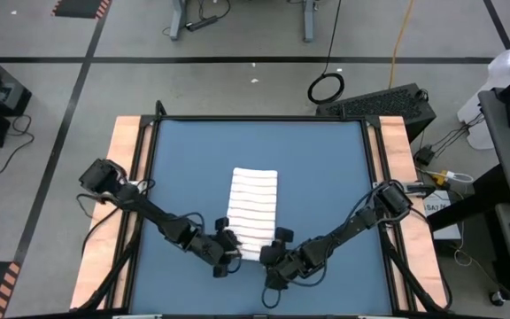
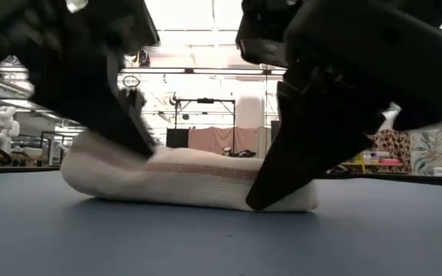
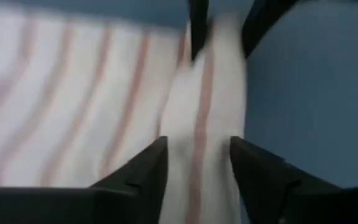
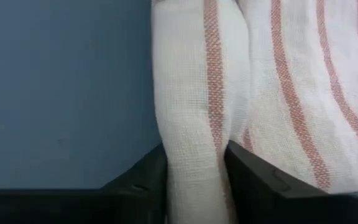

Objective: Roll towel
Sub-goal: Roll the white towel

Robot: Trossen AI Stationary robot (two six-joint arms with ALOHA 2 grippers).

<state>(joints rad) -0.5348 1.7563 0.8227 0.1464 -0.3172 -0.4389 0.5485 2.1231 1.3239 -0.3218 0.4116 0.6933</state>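
A blue bench with pale wooden side strips fills the middle of the high view. On it lies the towel, a white cloth with narrow stripes, placed a little nearer the front edge than the centre, its long side running away from the robot. The end nearest the robot is turned over into a soft roll; the rest lies flat.

Both dark arms reach in from the bench's sides and meet at that rolled end. The left gripper is at the roll's left part, and its wrist view shows the roll lying between its two fingers, the jaws letting go of the towel's rolled fold. The right gripper is at the roll's right part; its wrist view shows its fingers pressed against either side of the roll, jaws grasping the towel.

From bench height, the roll looks like a low, rounded cushion of cloth, with the two dark grippers coming down onto it from above.

Around the bench is a grey floor marked with dark lines. A coiled black cable lies on the floor beyond the far edge, and a yellow cable trails near it. Across the bench, the room is bright, with ceiling lights, shelving and draped fabric in the distance.
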